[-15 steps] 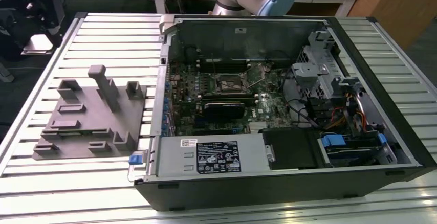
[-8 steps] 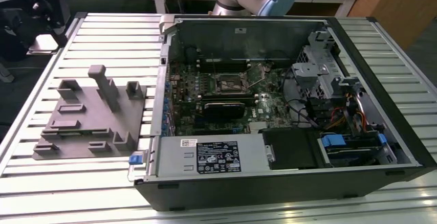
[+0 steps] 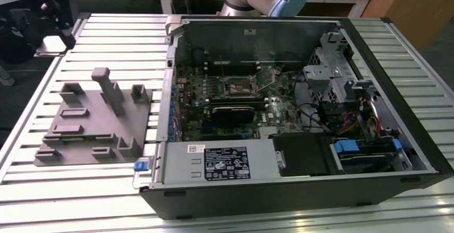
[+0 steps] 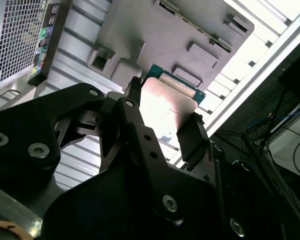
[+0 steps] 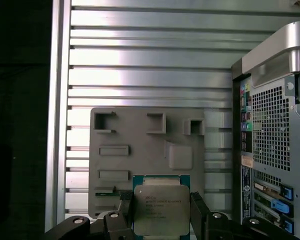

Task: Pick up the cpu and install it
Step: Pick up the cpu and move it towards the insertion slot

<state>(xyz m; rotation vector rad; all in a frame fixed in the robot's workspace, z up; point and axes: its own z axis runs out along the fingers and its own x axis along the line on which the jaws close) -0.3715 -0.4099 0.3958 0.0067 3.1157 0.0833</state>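
Note:
My gripper (image 5: 161, 212) is shut on the cpu (image 5: 161, 200), a flat square chip with a silvery metal top and a green edge. A black finger (image 5: 125, 206) presses on one side of it and another on the opposite side. The second wrist view shows the cpu (image 4: 165, 100) from below between the same fingers (image 4: 192, 135) of the gripper (image 4: 162, 117). It hangs well above the gray plastic fixture (image 5: 145, 150) on the slatted table. In the exterior view the black gripper assembly (image 3: 57, 7) is at the upper left, beyond the fixture (image 3: 92, 116).
The open computer case (image 3: 298, 110) lies at the exterior view's right, with the motherboard socket (image 3: 241, 86) near its middle. A black heatsink block (image 3: 230, 113) and a labelled power supply (image 3: 220, 161) sit nearer. The case's rear panel (image 5: 270, 150) borders the fixture.

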